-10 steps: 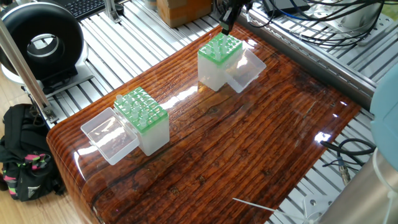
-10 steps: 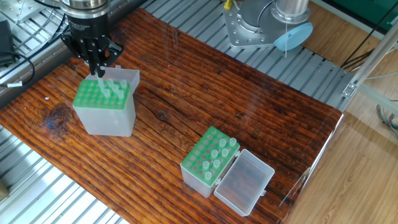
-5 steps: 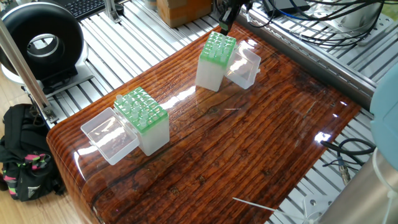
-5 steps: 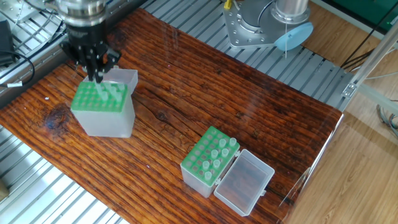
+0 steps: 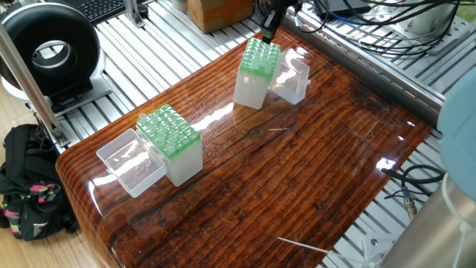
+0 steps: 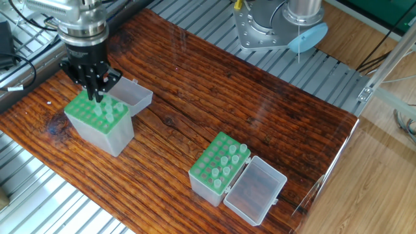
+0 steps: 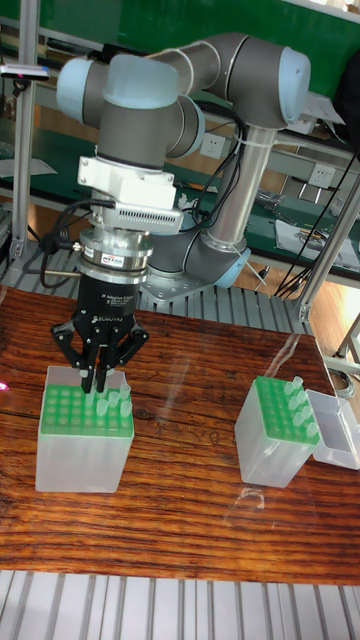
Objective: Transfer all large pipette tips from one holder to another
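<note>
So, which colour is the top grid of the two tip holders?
Green, on both holders; it shows best in the other fixed view.

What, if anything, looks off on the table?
The green-topped holder under the gripper has slid and twisted in the last second, lid and all. The fingers are down among its pipette tips, so it looks dragged along rather than sitting still.

Glossy dark wood table [image 6: 273, 123] carries two green-topped tip boxes, lids open: one far left [image 6: 97, 123], one near right [image 6: 218, 168].
</note>
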Motion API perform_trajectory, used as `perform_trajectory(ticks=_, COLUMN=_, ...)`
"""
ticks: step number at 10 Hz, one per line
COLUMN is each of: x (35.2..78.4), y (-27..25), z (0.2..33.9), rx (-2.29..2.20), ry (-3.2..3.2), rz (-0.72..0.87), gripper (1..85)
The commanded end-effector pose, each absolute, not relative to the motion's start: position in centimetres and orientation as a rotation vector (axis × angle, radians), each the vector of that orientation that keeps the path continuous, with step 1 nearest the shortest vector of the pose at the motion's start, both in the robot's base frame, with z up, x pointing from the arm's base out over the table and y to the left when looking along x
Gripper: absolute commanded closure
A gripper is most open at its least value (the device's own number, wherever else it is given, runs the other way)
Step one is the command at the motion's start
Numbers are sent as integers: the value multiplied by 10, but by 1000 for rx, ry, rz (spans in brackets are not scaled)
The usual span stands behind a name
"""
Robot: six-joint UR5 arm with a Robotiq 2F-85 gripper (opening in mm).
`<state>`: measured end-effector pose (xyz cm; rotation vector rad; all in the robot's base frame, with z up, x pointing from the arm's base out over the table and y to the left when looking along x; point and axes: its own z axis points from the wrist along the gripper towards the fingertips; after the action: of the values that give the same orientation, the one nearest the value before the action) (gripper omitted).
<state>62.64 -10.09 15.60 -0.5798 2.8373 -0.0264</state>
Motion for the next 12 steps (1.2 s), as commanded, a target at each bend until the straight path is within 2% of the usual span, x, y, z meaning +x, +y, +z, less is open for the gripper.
perform_trajectory(ticks=1, x=630, y=-97, z=156, rx=-565, ry=2830, rz=-5, gripper=847)
perform_trajectory(ticks=12, x=600, y=-99, z=200, rx=-579, ry=2877, rz=-4, gripper=847)
